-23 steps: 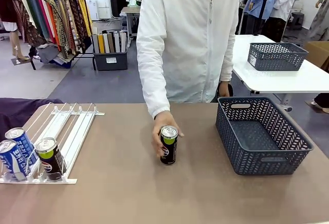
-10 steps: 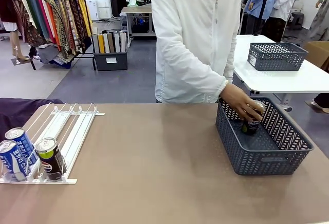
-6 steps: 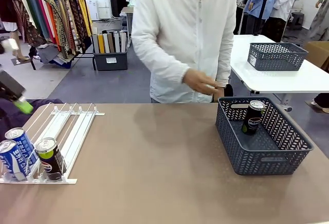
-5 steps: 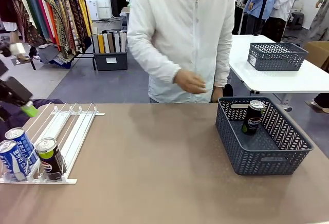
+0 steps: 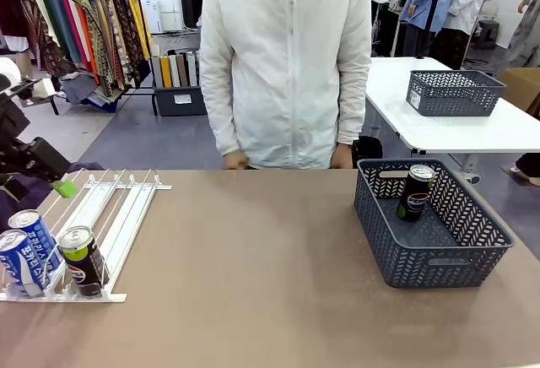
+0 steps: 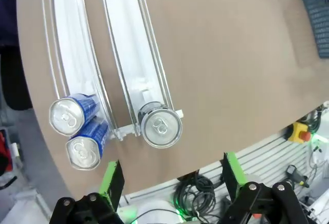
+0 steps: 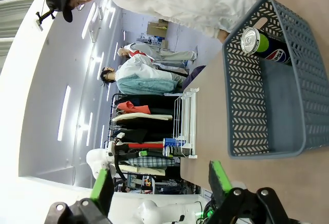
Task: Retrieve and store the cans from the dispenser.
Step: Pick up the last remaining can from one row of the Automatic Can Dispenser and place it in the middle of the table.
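The left fingers [image 5: 40, 181] hang up above the dispenser [image 5: 118, 216], at the left of the tabletop [image 5: 253, 300]. They are spread wide with nothing between them, I think so that a can will fit. The white dispenser slopes down, so its cans sit bunched at the low near end, easy to reach. There are three there: two blue cans [image 5: 32, 231] close together and one black can [image 5: 82, 258] in the next lane. In the middle a person [image 5: 287, 64] stands at the far edge, hands off the things. On the right is one grey basket [image 5: 439, 262], the storing place, with one stored can [image 5: 415, 192] standing inside. The right fingers [image 7: 160, 180] are wide too, holding nothing. That makes four cans in all.
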Tool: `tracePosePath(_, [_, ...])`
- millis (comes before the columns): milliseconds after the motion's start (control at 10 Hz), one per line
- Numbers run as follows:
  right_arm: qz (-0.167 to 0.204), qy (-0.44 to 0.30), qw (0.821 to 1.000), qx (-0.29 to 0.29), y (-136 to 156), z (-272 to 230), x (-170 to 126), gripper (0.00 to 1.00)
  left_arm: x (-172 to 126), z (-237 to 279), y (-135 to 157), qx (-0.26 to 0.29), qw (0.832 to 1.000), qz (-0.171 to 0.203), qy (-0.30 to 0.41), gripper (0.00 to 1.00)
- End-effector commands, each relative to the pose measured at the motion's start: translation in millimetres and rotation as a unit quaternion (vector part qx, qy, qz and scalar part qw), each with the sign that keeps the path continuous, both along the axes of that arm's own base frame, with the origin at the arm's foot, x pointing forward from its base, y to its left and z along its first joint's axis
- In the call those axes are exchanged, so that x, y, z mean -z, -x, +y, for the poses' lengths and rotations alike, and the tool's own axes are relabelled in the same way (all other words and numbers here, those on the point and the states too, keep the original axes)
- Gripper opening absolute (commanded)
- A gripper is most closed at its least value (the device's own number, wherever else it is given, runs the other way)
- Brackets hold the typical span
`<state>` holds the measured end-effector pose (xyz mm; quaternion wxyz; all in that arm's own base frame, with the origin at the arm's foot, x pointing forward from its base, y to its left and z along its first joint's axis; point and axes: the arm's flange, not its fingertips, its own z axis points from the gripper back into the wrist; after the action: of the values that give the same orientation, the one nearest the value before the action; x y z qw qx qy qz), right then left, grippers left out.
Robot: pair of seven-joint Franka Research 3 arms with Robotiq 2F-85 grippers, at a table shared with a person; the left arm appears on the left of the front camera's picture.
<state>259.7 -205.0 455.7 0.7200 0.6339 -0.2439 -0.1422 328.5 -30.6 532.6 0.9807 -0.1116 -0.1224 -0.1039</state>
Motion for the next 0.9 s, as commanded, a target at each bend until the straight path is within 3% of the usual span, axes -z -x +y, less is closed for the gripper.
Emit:
tracePosePath(0, [-0.002, 0.001, 1.0, -0.003, 2.5, -0.2, -1.8, 1.0, 17.7, -16.2, -3.4, -0.036, 0.999, 0.005, -0.03, 1.0])
tracePosePath(300, [-0.002, 0.001, 1.0, -0.003, 2.5, -0.2, -1.8, 1.0, 60.8, -37.8, -24.0, -0.064, 0.996, 0.037, -0.043, 1.0])
tracePosePath(700, [-0.002, 0.001, 1.0, -0.003, 2.5, -0.2, -1.8, 1.0, 108.8, -40.2, -39.4, -0.175, 0.978, 0.016, -0.112, 1.0])
tracePosePath(800, [-0.002, 0.001, 1.0, -0.003, 2.5, -0.2, -1.8, 1.0, 113.3, -36.8, -36.6, -0.171, 0.978, 0.03, -0.113, 1.0])
